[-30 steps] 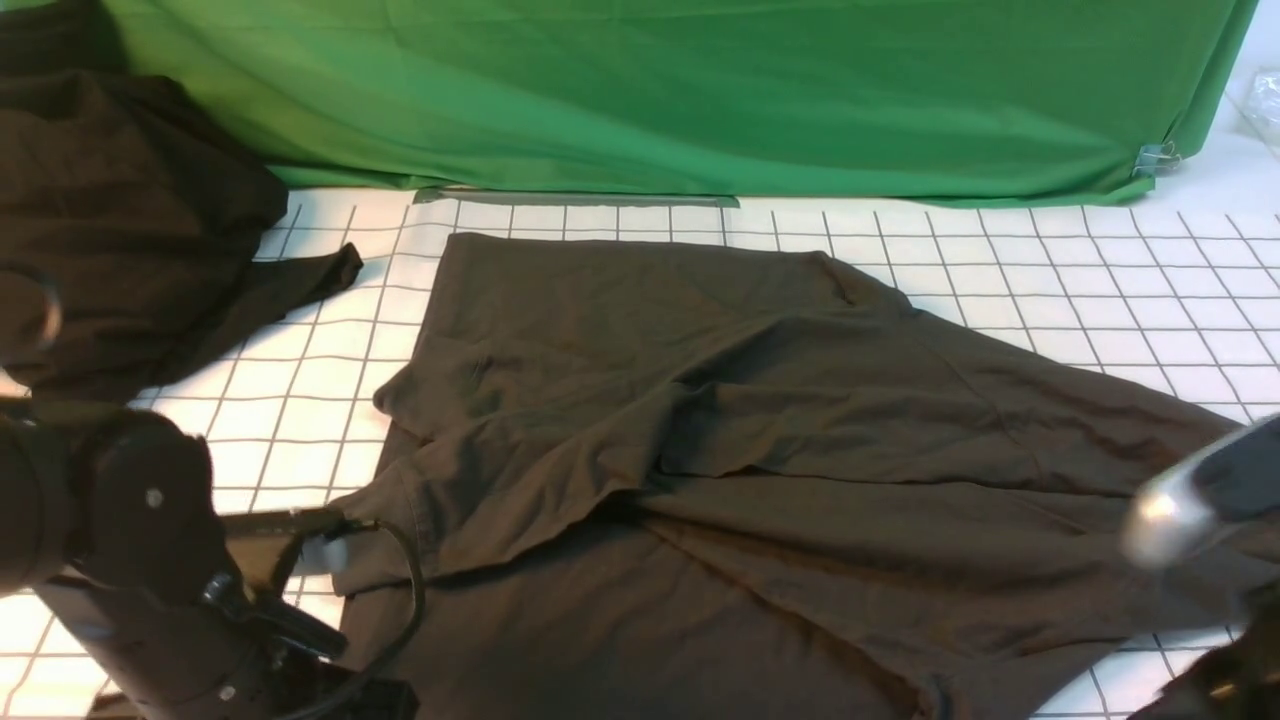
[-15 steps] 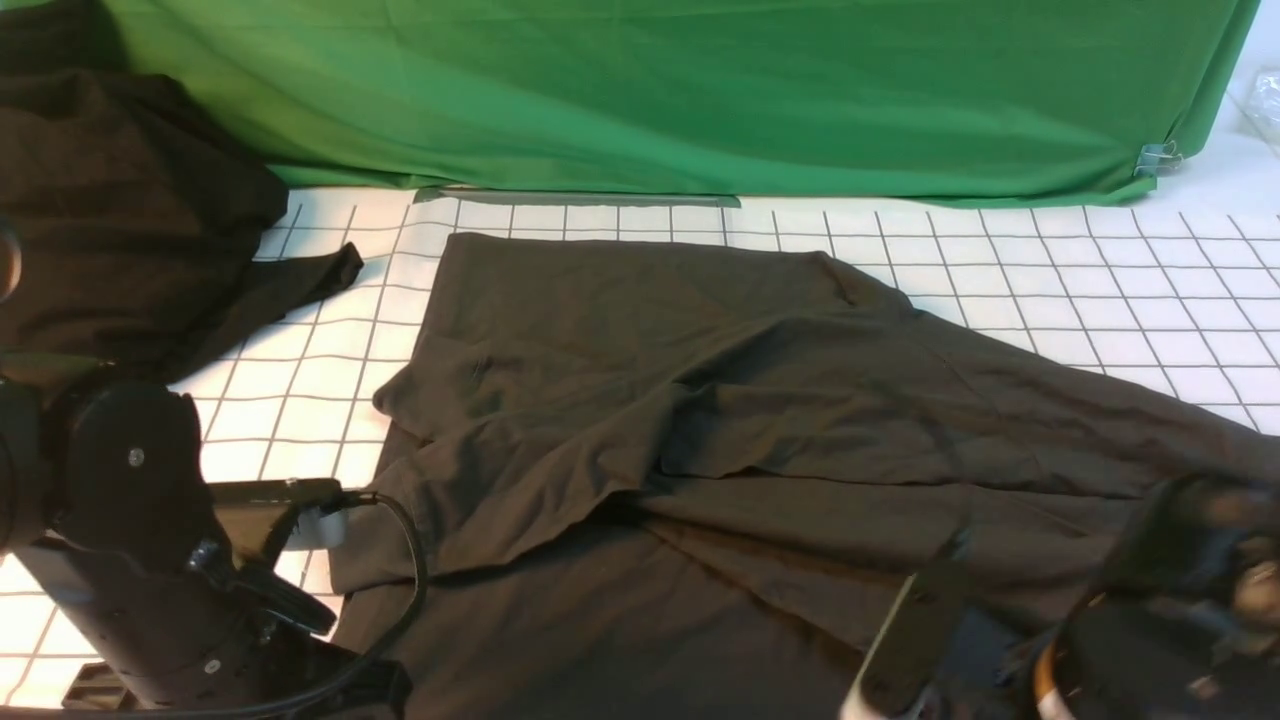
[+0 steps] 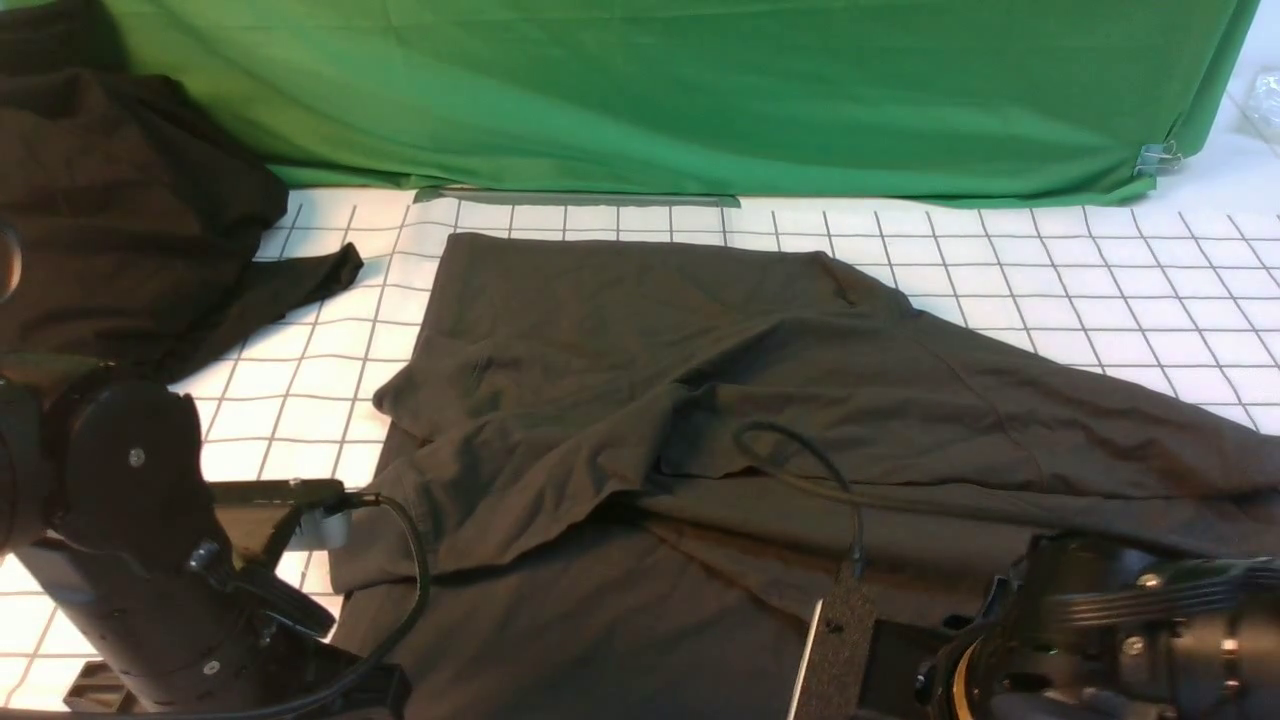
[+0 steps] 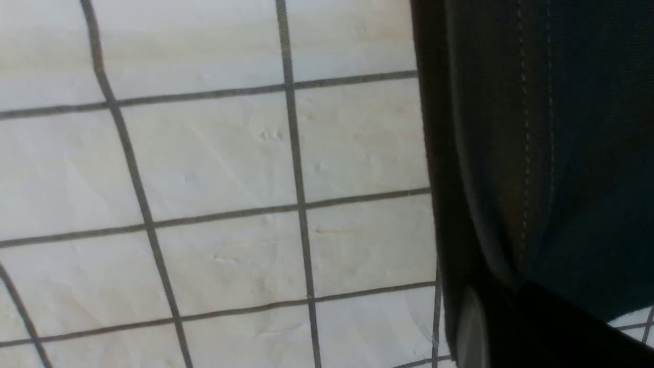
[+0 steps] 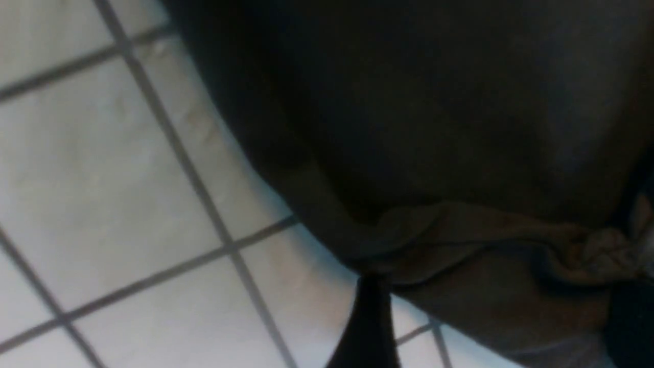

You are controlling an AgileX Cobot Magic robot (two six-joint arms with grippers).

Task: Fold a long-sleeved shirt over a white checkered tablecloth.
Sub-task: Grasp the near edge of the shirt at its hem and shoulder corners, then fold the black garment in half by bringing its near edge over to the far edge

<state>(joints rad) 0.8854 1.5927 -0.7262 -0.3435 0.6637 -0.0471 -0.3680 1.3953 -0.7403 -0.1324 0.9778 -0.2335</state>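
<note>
Right arm [image 3: 1120, 630] has come down from its blurred position at the right edge a second ago to the near right corner of the front view. It now sits low over the long-sleeved shirt [image 3: 700, 400], with its black cable [image 3: 800, 455] arching above the fabric. The left arm [image 3: 130, 500] has shifted only slightly, and the garment lies as it did. The shirt is spread, rumpled and partly doubled over itself, across the middle of the white checkered tablecloth [image 3: 1050, 270], reaching from near the far side to the near edge of the view. The left gripper [image 3: 318, 520] sits at the shirt's near left edge. In the left wrist view a stitched hem [image 4: 526, 153] runs down and gathers into the closed jaws, so this pincer is clamped on the shirt's edge. The right gripper [image 5: 498, 327] stands with its jaws apart. The right wrist view shows one dark fingertip [image 5: 369, 317] against the bunched edge of the shirt, with the gathered hem lying loose beside it, not pinched. A blacker garment heap [image 3: 120, 220] lies at the far left on the tablecloth, apart from the shirt. A green fabric sheet [image 3: 700, 100] hangs along the far side, with a metal clip [image 3: 1158, 157] at its right end.
</note>
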